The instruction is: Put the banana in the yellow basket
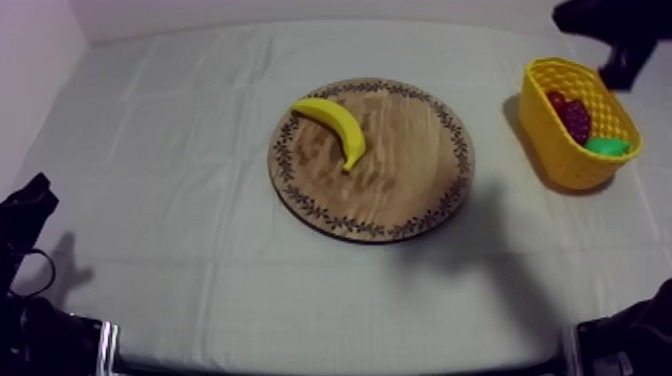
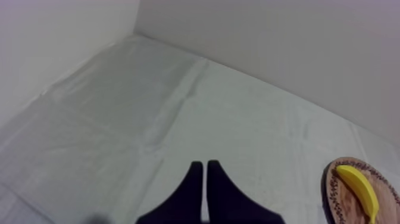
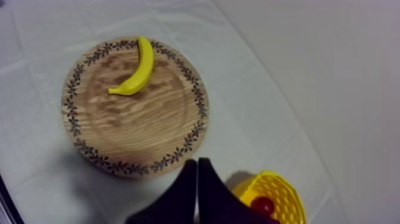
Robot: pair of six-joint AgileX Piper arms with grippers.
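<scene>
A yellow banana [image 1: 335,128] lies curved on the upper left part of the round wooden board [image 1: 400,175] in the middle of the table. At the right stands the yellow basket [image 1: 560,150]. My right gripper [image 1: 615,72] hangs high at the basket's far side, and its fingers lie together as a narrow wedge [image 3: 197,168]. From there the banana [image 3: 138,68] lies on the far part of the board [image 3: 134,116]. My left gripper [image 2: 205,171] is shut on nothing over bare cloth, with the banana [image 2: 359,187] far off to the side.
In the basket lie a dark bunch of grapes [image 1: 576,118], a green pear [image 1: 607,146] and a small red fruit [image 3: 262,205]. My left arm [image 1: 25,215] rests low at the table's left edge. Walls border the far and left sides.
</scene>
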